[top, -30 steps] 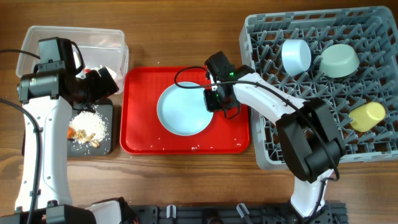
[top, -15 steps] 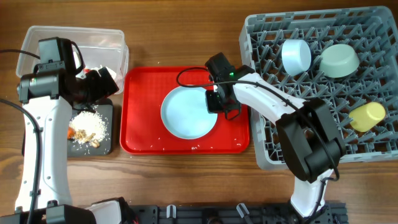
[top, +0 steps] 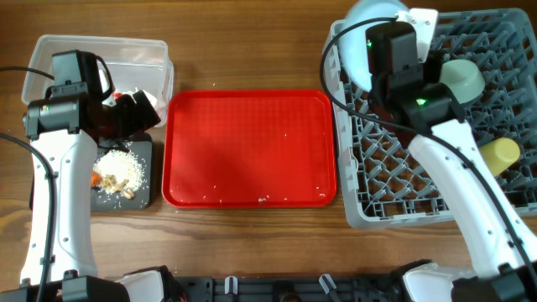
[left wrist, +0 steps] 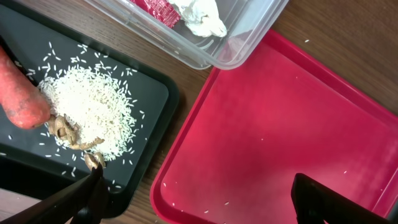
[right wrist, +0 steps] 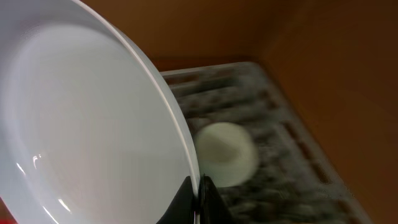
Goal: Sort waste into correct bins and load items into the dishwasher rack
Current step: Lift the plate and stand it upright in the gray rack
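My right gripper point(right wrist: 198, 194) is shut on the rim of the light blue plate point(right wrist: 93, 124) and holds it tilted, in the air, above the back left corner of the grey rack point(top: 403, 184). The plate also shows in the overhead view point(top: 365, 38). The mint-green bowl point(top: 461, 80) and the yellow cup point(top: 495, 157) sit in the rack. The light blue bowl is hidden. My left gripper point(left wrist: 199, 199) is open and empty over the far edge of the black tray point(left wrist: 149, 106), which holds rice point(left wrist: 93, 118) and the carrot point(left wrist: 18, 93). The clear tub point(left wrist: 236, 43) holds the red wrapper point(left wrist: 155, 7) and the tissue point(left wrist: 199, 15).
The red serving tray point(top: 252, 151) lies between the bins and the rack, with a few rice grains on it. The spoon is out of view.
My right gripper has lifted the plate off the red tray and carried it up and right, over the rack's back left corner. The left arm has not moved.
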Action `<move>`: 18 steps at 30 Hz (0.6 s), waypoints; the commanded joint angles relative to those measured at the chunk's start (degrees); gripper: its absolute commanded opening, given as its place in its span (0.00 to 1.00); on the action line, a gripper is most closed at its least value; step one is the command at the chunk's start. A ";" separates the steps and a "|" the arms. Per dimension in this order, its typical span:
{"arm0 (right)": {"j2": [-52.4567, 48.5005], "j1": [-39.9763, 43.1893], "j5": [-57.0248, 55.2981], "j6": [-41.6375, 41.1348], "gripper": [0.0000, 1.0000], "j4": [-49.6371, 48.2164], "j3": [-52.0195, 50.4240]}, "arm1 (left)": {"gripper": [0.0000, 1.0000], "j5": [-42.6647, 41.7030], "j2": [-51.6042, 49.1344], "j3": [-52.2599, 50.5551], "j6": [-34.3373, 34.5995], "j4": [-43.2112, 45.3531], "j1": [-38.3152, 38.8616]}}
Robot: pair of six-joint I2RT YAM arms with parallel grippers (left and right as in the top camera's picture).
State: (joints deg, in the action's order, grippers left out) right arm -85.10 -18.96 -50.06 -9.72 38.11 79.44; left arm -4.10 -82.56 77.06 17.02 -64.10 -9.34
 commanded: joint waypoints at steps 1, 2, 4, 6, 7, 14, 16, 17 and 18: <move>-3.98 -0.02 -17.29 1.14 0.04 -0.11 -0.33 | 0.96 0.55 -0.28 -0.02 -0.09 0.00 0.13; -5.29 -0.02 -17.77 1.03 0.04 -0.13 -0.39 | 0.96 0.55 -0.28 -0.02 -0.09 0.00 0.13; -8.74 -0.02 -21.38 0.33 0.04 -0.48 -0.39 | 0.96 0.52 -0.28 -0.02 -0.09 -0.04 0.13; -12.15 -0.04 -20.59 0.55 0.04 -0.50 -0.39 | 0.96 0.55 -0.28 -0.02 -0.09 -0.02 0.11; -13.40 -0.15 -20.37 0.52 0.04 -0.50 -0.39 | 0.96 0.55 -0.28 -0.02 -0.09 0.00 0.11; -14.95 -0.37 -16.06 0.22 0.04 -0.35 -0.39 | 0.96 0.52 -0.28 -0.02 -0.09 0.02 0.13; -14.95 -1.16 -15.41 0.31 0.05 -0.11 -0.39 | 0.96 0.52 -0.28 -0.02 -0.09 0.04 0.13; -14.95 -1.81 -14.47 0.55 0.04 0.04 -0.39 | 0.96 0.52 -0.28 -0.02 -0.09 0.04 0.11; -14.93 -2.86 -11.76 1.14 0.04 0.26 -0.39 | 0.96 0.52 -0.28 -0.02 -0.09 0.04 0.11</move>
State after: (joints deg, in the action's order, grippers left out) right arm -99.59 -19.77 -65.28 -9.10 37.98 79.22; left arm -4.10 -82.56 77.06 17.02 -64.12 -9.34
